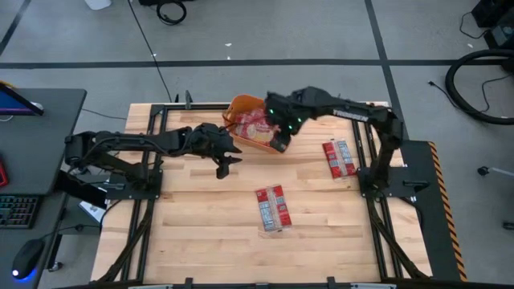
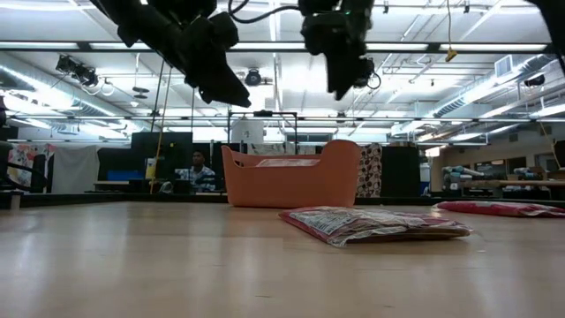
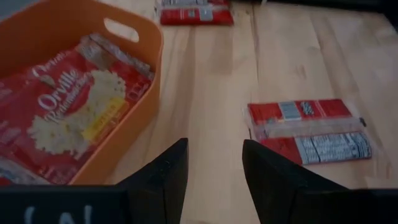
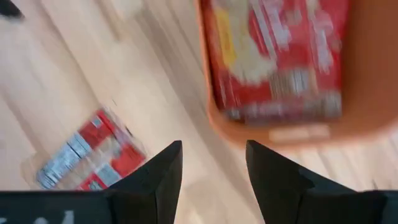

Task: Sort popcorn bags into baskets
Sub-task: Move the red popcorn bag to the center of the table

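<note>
- The left gripper (image 1: 226, 164) hangs above bare wood just beside the orange tub (image 1: 241, 104), fingers parted and holding nothing (its wrist view shows clear table between the two dark fingers (image 3: 165, 177)).
- The tub, at the far middle of the table (image 1: 201, 233), already holds several popcorn bags (image 1: 255, 127), their red printed faces up and filling the floor of the tub.
- The right gripper (image 1: 281, 143) hovers at the tub's near rim, also spread and empty; its own camera looks down on the rim (image 4: 249, 134) and the bagged load inside.
- Near the table's middle lies one loose popcorn bag (image 1: 271, 208), flat, well apart from the tub and closest to the left arm's reach.
- Farther right, beside the right arm's base, a second loose bag (image 1: 339, 157) lies flat on the wood.
- Judged from this layout, the sort is well along: both arms stand between a drop and the next pick, with two packets visibly still out.
- The next move likely calls for one gripper to swing out over a loose bag, descend with fingers wide, and pinch the thin packet at an edge (a flat, slippery wrapper on smooth wood may slide rather than lift), then carry it over the rim without clipping the other arm.
</note>
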